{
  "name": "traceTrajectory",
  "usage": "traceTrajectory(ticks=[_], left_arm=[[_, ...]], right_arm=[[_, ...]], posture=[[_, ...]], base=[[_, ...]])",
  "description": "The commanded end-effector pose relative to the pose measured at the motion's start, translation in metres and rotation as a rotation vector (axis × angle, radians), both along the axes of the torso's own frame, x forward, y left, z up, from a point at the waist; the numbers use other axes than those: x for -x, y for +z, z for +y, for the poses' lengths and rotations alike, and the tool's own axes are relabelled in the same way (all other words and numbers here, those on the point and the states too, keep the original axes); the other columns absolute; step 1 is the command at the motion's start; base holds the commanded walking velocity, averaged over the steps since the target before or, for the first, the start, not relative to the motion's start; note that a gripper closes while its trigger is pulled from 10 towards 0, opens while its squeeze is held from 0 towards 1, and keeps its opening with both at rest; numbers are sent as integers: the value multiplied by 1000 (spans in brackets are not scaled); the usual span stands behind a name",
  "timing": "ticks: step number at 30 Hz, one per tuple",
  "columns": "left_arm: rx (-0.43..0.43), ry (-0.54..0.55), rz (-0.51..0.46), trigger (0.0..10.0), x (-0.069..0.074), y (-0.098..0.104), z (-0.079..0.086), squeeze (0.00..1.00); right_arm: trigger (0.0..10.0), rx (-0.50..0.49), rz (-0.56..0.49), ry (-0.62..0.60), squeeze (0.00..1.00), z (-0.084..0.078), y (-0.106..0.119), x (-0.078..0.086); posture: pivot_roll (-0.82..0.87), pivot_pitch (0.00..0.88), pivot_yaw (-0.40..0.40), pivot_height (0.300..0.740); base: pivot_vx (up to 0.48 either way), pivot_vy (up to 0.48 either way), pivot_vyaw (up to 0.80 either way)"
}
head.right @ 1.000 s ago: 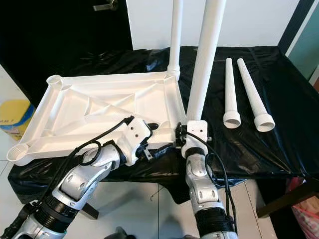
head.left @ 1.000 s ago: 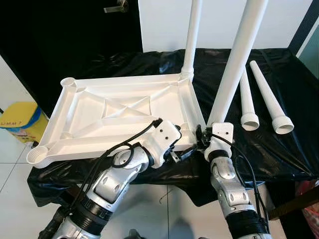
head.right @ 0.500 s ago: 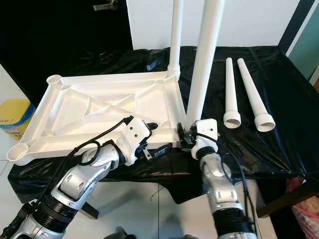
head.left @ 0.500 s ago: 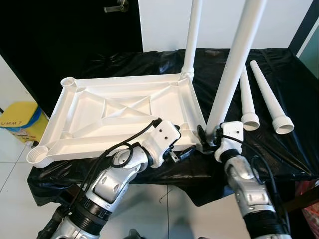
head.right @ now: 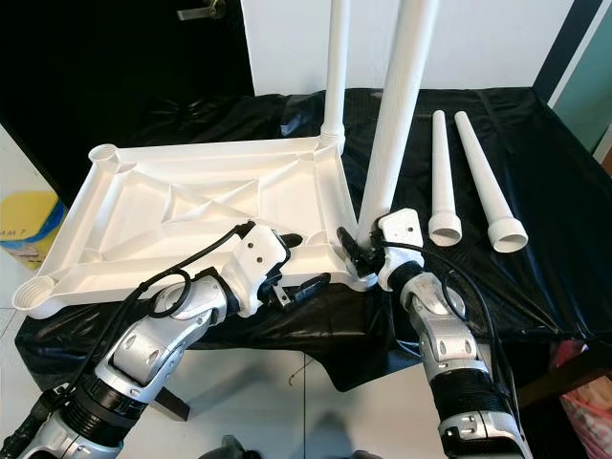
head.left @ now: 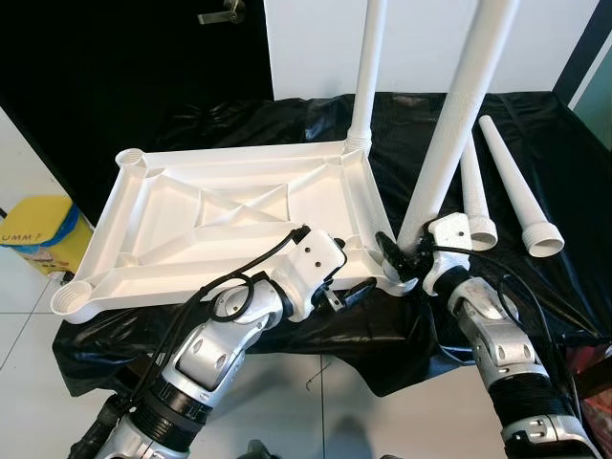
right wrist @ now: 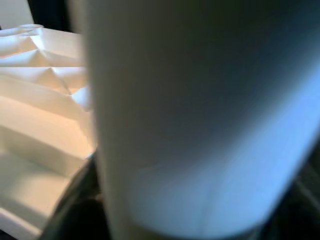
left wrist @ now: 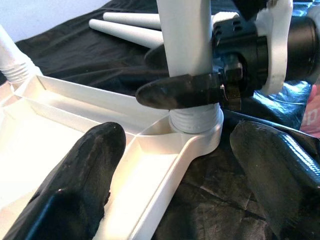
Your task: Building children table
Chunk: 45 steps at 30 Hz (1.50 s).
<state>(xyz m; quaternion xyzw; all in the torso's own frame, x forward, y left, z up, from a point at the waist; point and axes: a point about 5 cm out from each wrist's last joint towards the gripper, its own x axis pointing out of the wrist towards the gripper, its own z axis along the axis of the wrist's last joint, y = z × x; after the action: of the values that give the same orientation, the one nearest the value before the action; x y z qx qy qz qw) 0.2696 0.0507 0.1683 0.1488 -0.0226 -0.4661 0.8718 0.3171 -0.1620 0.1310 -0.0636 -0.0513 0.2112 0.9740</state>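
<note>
Two white legs stand upright in the upturned tabletop [head.left: 191, 225] on black cloth. Right gripper [head.left: 394, 258] clasps the near leg [head.left: 449, 134] low down, seemingly seated. Left gripper [left wrist: 170, 165] spread wide, empty.

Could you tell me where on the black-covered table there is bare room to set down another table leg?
Bare black cloth lies right of the two loose legs, and a strip behind the tabletop. The near right corner is crowded: the right gripper clasps the leg standing in its socket, and the open left gripper straddles the rim.
</note>
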Motion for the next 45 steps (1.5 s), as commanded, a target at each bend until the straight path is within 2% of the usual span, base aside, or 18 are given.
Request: traceTrajectory(ticks=[1, 7, 8, 12, 15, 22, 27, 29, 30, 33, 34, 37, 41, 45], left_arm=[[-17, -58, 28, 10000, 4, -2, 0, 0], [-18, -59, 30, 10000, 4, -2, 1, 0], [-19, -61, 29, 10000, 5, -2, 1, 0], [-19, -64, 30, 10000, 5, -2, 1, 0], [-21, -68, 31, 10000, 5, -2, 0, 0], [-21, -67, 32, 10000, 5, -1, 1, 0], [-19, -69, 37, 10000, 7, -2, 0, 0], [-18, -71, 38, 10000, 7, -3, -1, 0], [-18, -71, 38, 10000, 7, -3, -1, 0], [-17, -74, 38, 10000, 8, -3, -2, 0], [-17, -74, 38, 10000, 8, -3, -2, 0], [-14, -75, 38, 10000, 8, -4, -4, 0], [-10, -81, 42, 10000, 10, -5, -6, 0], [-12, -90, 41, 10000, 10, -5, -7, 0]], right_arm=[[0, 15, 26, -12, 0, -5, -6, 0], [275, 9, 42, -32, 0, -9, -10, 1], [10000, 8, 43, -39, 0, -9, -11, 1], [10000, -7, 49, -59, 0, -11, -12, 1], [10000, -15, 55, -127, 0, -14, -13, 2], [10000, -24, 56, -151, 0, -14, -13, 3], [10000, -65, 89, -344, 0, -11, -19, 9], [10000, -102, 103, -432, 0, -2, -23, 14], [10000, -102, 103, -432, 0, -2, -23, 14], [10000, -140, 123, -559, 0, 5, -26, 20], [10000, -140, 123, -559, 0, 5, -26, 20], [10000, -186, 125, -703, 0, 6, -27, 24], [10000, -210, 117, -650, 0, 15, -23, 24], [10000, -200, 104, -627, 0, 18, -19, 24]], posture=[[0, 43, 22, 740], [-1, 46, 29, 740], [-1, 47, 31, 740], [-2, 48, 33, 740], [-2, 49, 33, 740], [-2, 51, 34, 740], [-1, 54, 28, 740], [-5, 50, 20, 740], [-5, 50, 20, 740], [-7, 48, 16, 740], [-7, 48, 16, 740], [-10, 45, 9, 740], [-21, 43, 12, 740], [-21, 43, 11, 740]], base=[[0, 0, 0], [0, 0, 0], [0, 0, 0], [0, 0, 0], [0, 0, 0], [0, 0, 0], [0, 0, 0], [0, 0, 0], [0, 0, 0], [0, 0, 0], [0, 0, 0], [0, 0, 0], [0, 0, 0], [0, 0, 0]])
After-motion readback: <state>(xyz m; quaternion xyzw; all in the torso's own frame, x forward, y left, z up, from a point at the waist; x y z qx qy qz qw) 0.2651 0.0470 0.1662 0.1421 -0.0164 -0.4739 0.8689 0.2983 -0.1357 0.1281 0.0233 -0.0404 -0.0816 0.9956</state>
